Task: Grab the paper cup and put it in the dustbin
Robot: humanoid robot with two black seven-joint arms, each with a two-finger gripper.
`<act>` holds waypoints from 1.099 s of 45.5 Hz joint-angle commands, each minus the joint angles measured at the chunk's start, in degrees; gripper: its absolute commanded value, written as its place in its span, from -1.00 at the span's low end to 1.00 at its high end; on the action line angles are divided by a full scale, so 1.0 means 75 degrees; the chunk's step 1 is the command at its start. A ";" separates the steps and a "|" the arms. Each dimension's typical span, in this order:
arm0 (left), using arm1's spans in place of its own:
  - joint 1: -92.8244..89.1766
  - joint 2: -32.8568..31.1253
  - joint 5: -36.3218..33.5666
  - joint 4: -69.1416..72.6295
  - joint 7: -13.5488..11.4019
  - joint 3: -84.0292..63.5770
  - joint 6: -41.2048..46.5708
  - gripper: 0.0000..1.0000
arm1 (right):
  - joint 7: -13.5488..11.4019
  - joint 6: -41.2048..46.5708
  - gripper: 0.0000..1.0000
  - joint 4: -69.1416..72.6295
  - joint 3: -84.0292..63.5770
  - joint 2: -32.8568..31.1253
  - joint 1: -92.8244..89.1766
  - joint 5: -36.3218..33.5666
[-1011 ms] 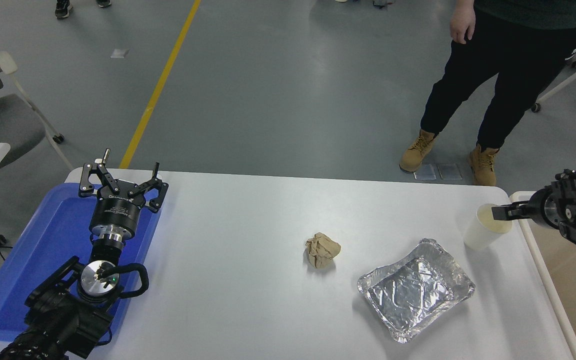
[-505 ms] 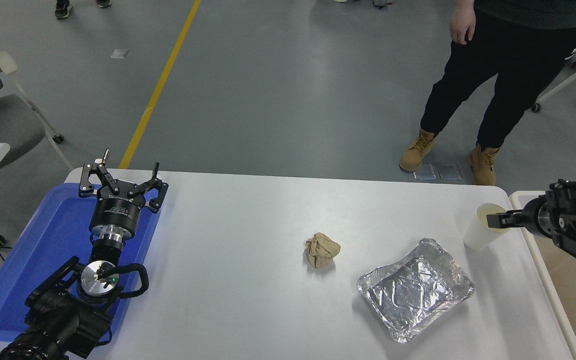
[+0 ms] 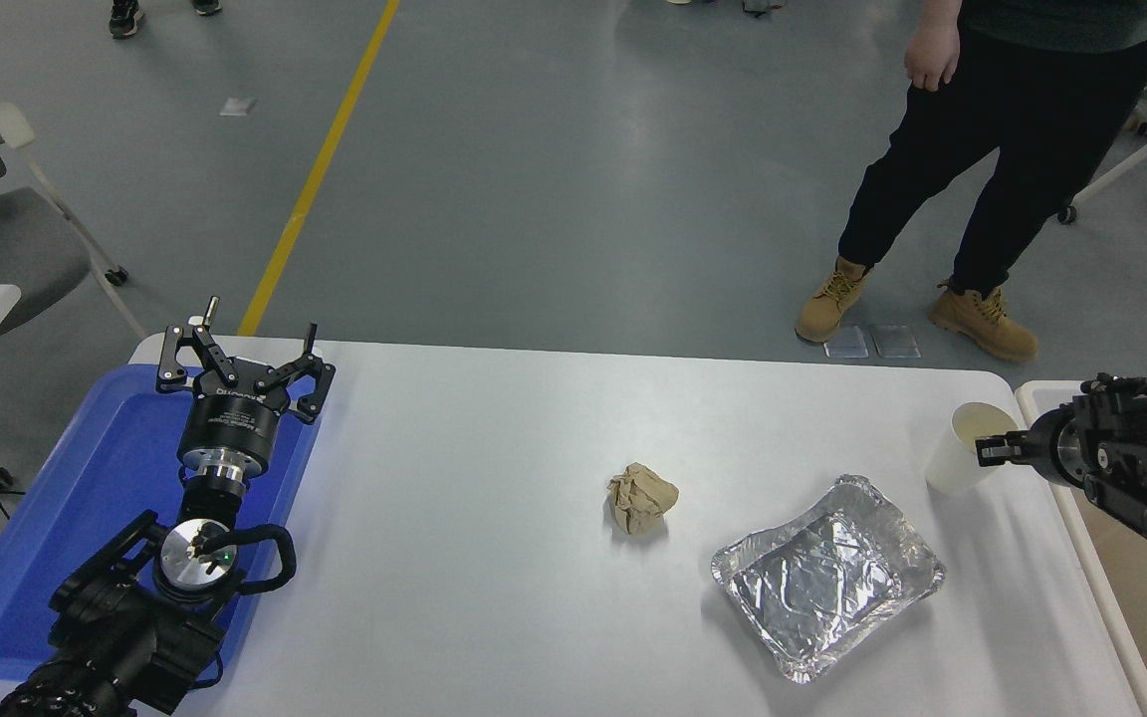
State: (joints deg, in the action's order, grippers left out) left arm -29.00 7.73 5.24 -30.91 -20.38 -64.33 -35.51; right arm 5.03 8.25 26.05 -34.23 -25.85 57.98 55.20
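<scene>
The white paper cup [image 3: 960, 453] stands near the table's right edge, its cream inside showing. My right gripper [image 3: 990, 450] comes in from the right edge, and its narrow fingers are pinched on the cup's right wall just under the rim. The cream dustbin [image 3: 1103, 597] sits just past the table's right edge, under the right arm, and only its off-white rim and part of its inside show. My left gripper [image 3: 240, 349] is parked open above the blue tray at the lower left.
A crumpled brown paper ball [image 3: 641, 497] lies mid-table. A crinkled silver foil tray [image 3: 825, 578] sits left of and in front of the cup. The blue tray [image 3: 86, 498] covers the table's left end. A person [image 3: 972, 149] stands beyond the far right corner.
The right gripper's fingers dropped from over the cup's mouth to its right wall, and the cup stayed standing almost as it was. The person stepped one foot to the right.
</scene>
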 commanded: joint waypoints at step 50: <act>-0.0012 -0.0012 -0.0007 -0.0004 0.0022 0.0000 0.0001 1.00 | 0.0009 0.0376 -1.00 0.1424 -0.0123 -0.0912 0.1256 0.0035</act>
State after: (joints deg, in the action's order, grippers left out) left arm -29.00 7.73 5.21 -30.94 -20.30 -64.34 -35.50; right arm 5.28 9.53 30.61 -34.46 -28.41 62.03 55.39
